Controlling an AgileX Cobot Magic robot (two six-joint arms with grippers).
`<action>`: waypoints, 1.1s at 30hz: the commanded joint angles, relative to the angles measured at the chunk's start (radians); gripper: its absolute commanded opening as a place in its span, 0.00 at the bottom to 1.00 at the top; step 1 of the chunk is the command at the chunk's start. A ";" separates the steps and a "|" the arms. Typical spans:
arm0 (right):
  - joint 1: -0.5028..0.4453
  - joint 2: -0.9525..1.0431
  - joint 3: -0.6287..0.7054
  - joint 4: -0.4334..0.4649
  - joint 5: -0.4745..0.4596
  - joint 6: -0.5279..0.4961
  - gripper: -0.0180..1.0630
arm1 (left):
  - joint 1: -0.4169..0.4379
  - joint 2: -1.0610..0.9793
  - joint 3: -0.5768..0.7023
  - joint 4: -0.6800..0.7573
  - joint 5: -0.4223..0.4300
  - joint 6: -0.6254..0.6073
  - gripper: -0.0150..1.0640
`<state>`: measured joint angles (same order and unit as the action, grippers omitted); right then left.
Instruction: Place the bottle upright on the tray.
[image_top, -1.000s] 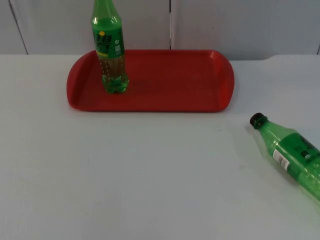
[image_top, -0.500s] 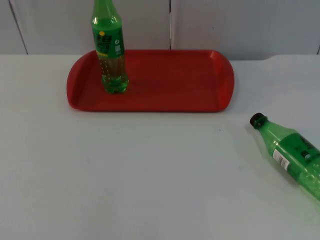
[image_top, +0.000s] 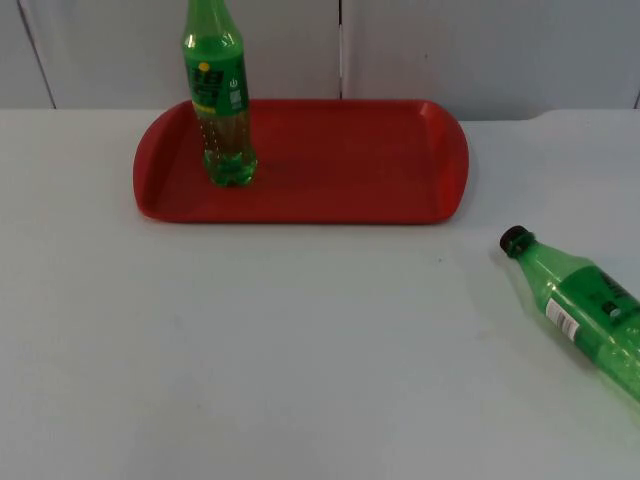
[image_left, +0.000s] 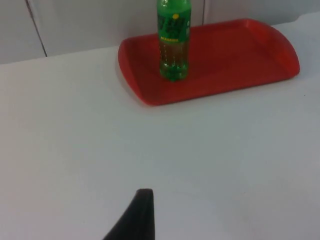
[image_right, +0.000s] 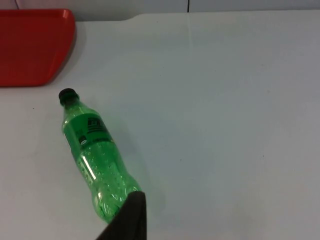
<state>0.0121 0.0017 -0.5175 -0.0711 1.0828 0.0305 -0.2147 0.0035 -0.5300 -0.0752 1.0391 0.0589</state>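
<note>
the white table (image_top: 300, 340) carries the red tray (image_top: 330, 190) against the grey wall; one green bottle (image_top: 222, 100) already stands upright at the tray's left end; the lying bottle (image_top: 580, 310) rests off the tray's right end, well apart, cap (image_top: 515, 240) pointing back toward the tray, long axis slanting away; the right gripper (image_right: 127, 220) hangs just beyond its base, nearer by my judgement; the left gripper (image_left: 137, 215) waits well short of the tray; whether either one's fingers are parted, i cannot tell.
</note>
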 joint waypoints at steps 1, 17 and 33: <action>-0.005 -0.002 0.001 -0.002 -0.006 -0.004 0.99 | -0.004 -0.003 0.010 0.007 -0.018 -0.004 0.99; -0.005 -0.002 0.001 0.004 -0.010 -0.020 0.99 | -0.004 -0.003 0.036 0.009 0.036 -0.005 0.99; -0.005 0.357 -0.098 0.139 -0.201 -0.079 0.99 | -0.004 -0.003 0.036 0.009 0.036 -0.005 0.99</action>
<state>0.0121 0.3146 -0.6021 0.0420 0.9237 -0.0266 -0.2147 0.0035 -0.4974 -0.0713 1.0744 0.0589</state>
